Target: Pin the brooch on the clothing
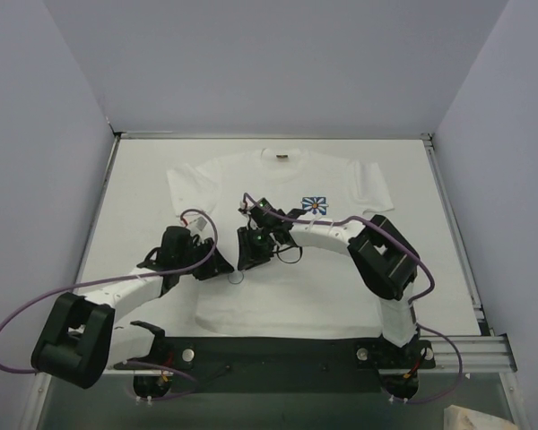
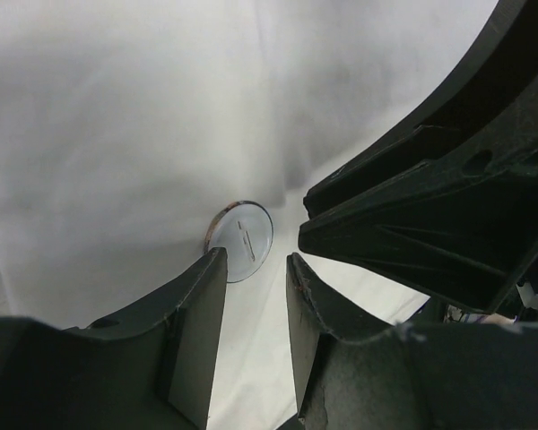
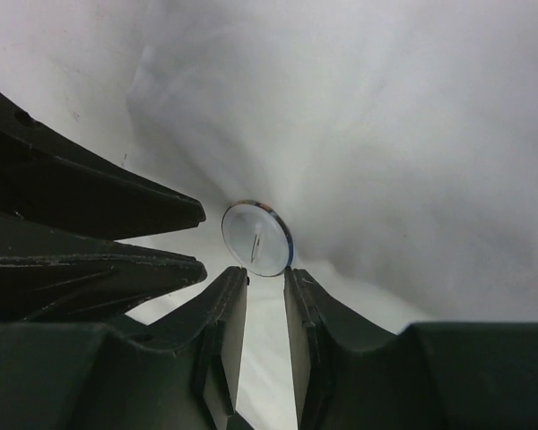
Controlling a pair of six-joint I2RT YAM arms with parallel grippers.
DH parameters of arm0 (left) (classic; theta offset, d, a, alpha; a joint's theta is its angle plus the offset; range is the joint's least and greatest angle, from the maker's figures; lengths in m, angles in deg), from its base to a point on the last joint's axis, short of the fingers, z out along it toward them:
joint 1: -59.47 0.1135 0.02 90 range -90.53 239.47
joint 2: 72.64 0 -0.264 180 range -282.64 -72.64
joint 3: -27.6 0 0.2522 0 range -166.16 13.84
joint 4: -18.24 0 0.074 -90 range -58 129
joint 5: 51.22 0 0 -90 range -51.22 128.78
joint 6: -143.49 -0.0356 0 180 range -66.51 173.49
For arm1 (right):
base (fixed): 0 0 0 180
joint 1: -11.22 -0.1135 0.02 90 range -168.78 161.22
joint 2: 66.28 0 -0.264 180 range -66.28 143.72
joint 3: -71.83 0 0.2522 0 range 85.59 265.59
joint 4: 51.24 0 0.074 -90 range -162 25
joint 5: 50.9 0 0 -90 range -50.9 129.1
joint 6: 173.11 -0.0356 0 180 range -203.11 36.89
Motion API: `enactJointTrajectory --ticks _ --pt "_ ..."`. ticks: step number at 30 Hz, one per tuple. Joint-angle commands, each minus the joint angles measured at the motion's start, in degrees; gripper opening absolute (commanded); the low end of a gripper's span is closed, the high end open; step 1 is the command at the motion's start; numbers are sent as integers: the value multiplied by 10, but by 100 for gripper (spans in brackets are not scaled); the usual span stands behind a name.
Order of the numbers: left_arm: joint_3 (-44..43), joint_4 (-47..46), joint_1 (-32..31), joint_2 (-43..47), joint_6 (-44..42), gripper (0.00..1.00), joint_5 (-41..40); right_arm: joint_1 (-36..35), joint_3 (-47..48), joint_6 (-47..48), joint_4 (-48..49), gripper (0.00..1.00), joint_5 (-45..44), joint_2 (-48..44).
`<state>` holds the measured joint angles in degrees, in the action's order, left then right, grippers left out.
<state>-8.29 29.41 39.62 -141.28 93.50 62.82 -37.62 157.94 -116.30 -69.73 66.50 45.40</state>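
**Two claws flank a single brooch on a white T-shirt**

Seen from the left wrist, the left claw stands released, its two dark fingers parted, with the brooch's lower edge showing in the gap. The brooch, a pale round disc with a thin bar across its face, sits at 11 o'clock from that gap. It lies just past the fingertips, and its lower rim is partly hidden behind one of them.

Seen from the right wrist, the right claw shows a narrower gap. Here the disc stands at 12 o'clock, right at the mouth of the gap, with its lower rim meeting the fingertips. This claw is not holding the disc.

From above, the left claw points in from 9 o'clock and the right claw from 1 o'clock. Their tips are just beside each other over the lower left of the T-shirt, and the brooch lies on the cloth between them. The shirt is spread flat on the counter.

Farther back, the blue-and-white flower print marks the chest, and the brooch lies between 7 and 8 o'clock from it, well apart. At the far collar sits the dark neck label.

The count is one brooch, one shirt, one print, one label and two claws.
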Motion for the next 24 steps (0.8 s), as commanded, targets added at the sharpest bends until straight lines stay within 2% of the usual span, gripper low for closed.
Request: enactJointTrajectory --ticks 1,11,24 --pt "4 -42 4 -14 -8 43 13 -7 26 -12 -21 24 6 17" --pt "7 -46 11 -57 -15 38 17 -8 31 -14 -27 20 15 35" --pt "38 -62 12 -55 -6 36 14 -12 20 -20 -15 18 35 59"
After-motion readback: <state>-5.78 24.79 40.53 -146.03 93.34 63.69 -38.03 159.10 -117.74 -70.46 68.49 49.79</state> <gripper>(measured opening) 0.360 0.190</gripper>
